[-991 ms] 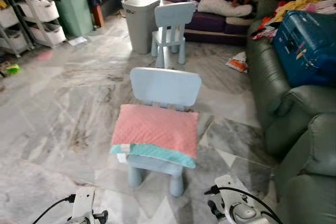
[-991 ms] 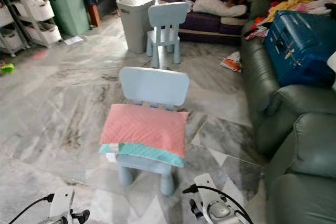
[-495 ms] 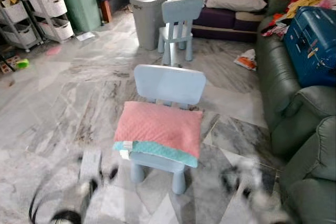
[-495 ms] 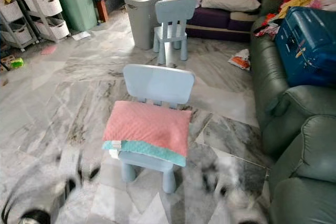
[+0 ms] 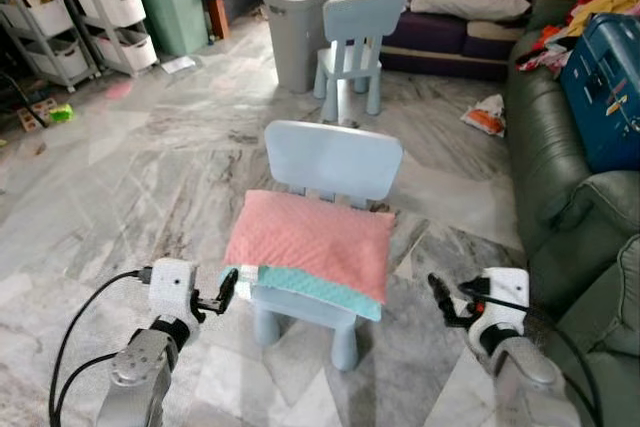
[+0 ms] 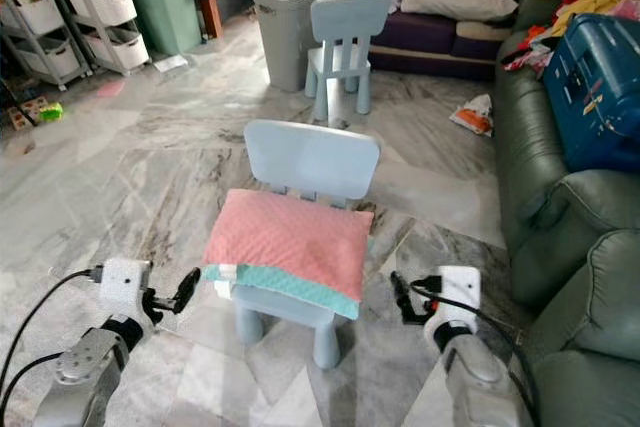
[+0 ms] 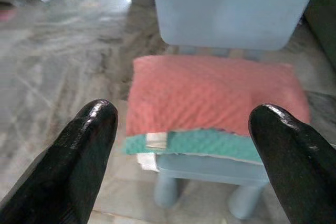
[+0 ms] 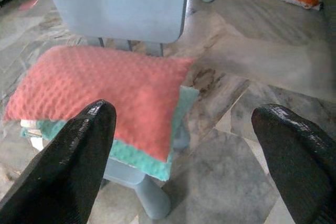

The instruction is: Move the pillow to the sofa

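My left gripper (image 5: pixel 226 292) is raised in front of me with its fingers spread wide, and nothing is between them. My right gripper (image 5: pixel 437 296) is up as well, likewise wide apart and empty. Neither one touches anything.

Between the two grippers, just ahead of their tips, stands a small light-blue child's chair (image 5: pixel 336 161), its back on the far side from me. The pillow (image 5: pixel 309 243) lies flat on its seat: pink quilted top, with a teal layer showing along the edge nearest me and a white tag at the corner closest to my left gripper. It overhangs the seat on both sides. My left fingertips are just beside that tagged corner; my right gripper is a little further off from the opposite end.

I judge this to be the reach-in step: I am squared up to the pillow, arms out, but no grasp is made. The next move, as I see it, calls for bringing both grippers inward to the pillow's two short ends, pinching or pressing it between them, and lifting it clear of the chair back without dragging the light chair along.

Beyond my right gripper is the green leather sofa (image 5: pixel 560 207), with a blue suitcase (image 5: pixel 607 97) on its farther cushion. Farther on stand a second blue chair (image 5: pixel 351 47), a grey laundry bin (image 5: pixel 297 15) and a purple couch (image 5: pixel 440 7).
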{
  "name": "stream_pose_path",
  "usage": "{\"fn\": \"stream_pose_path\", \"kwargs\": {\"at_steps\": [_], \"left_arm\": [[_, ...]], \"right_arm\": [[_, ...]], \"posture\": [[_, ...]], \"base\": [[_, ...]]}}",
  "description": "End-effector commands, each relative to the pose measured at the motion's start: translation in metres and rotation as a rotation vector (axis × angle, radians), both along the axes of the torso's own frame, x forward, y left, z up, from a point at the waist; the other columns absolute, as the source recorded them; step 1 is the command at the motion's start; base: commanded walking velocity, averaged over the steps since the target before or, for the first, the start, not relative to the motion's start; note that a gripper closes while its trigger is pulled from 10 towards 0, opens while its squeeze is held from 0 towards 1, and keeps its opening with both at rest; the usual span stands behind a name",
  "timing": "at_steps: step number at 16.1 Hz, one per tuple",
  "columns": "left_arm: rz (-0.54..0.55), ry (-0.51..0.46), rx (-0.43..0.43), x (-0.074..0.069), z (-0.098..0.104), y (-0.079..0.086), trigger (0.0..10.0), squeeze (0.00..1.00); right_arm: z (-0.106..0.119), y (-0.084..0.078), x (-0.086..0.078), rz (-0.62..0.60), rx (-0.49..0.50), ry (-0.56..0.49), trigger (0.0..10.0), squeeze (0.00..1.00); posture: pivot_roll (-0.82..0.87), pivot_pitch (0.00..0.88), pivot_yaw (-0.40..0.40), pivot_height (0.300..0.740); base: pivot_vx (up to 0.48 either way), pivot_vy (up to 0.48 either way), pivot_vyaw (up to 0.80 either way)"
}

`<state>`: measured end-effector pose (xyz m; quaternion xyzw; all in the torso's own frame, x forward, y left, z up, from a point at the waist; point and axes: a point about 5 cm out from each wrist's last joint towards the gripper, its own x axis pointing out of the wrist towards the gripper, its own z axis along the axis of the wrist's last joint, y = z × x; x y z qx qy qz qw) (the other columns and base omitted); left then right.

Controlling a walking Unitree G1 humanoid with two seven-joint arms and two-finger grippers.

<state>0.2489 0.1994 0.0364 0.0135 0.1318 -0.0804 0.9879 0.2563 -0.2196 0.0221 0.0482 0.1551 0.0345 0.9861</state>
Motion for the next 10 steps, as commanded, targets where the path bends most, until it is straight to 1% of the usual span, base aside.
{"fn": "stream_pose_path", "kwargs": {"at_steps": [1, 2, 3, 6, 7, 9, 10], "left_arm": [[0.029, -0.005, 0.014, 0.000, 0.005, 0.004, 10.0, 0.00], [0.040, 0.000, -0.004, 0.001, 0.006, 0.004, 10.0, 0.00], [0.047, -0.038, -0.026, 0.010, 0.015, 0.002, 10.0, 0.00], [0.039, -0.087, -0.065, 0.027, 0.031, -0.005, 10.0, 0.00], [0.038, -0.109, -0.054, 0.034, 0.036, -0.005, 10.0, 0.00], [0.051, -0.110, -0.027, 0.039, 0.036, -0.002, 10.0, 0.00], [0.067, -0.108, -0.027, 0.040, 0.036, 0.000, 10.0, 0.00]], "right_arm": [[0.003, -0.002, 0.000, -0.012, 0.016, 0.008, 10.0, 0.00], [0.003, -0.002, 0.001, -0.017, 0.021, 0.019, 10.0, 0.00], [0.005, 0.000, 0.004, -0.012, 0.017, 0.014, 10.0, 0.00], [0.015, 0.003, 0.013, -0.018, 0.033, -0.018, 10.0, 0.00], [0.017, 0.005, 0.015, -0.017, 0.033, -0.019, 10.0, 0.00], [0.017, 0.007, 0.018, -0.016, 0.036, -0.014, 10.0, 0.00], [0.016, 0.007, 0.018, -0.020, 0.040, -0.005, 10.0, 0.00]], "posture": [[-0.07, 0.000, 0.018, 0.720], [-0.07, 0.000, 0.020, 0.720], [-0.08, 0.000, 0.024, 0.720], [-0.09, 0.000, 0.033, 0.720], [-0.09, 0.000, 0.033, 0.720], [-0.09, 0.000, 0.030, 0.720], [-0.09, 0.000, 0.029, 0.720]], "base": [[0.000, 0.000, 0.00], [0.000, 0.000, 0.00], [0.000, 0.000, 0.00], [0.000, 0.000, 0.00], [0.000, 0.000, 0.00], [0.000, 0.000, 0.00], [0.000, 0.000, 0.00]]}}
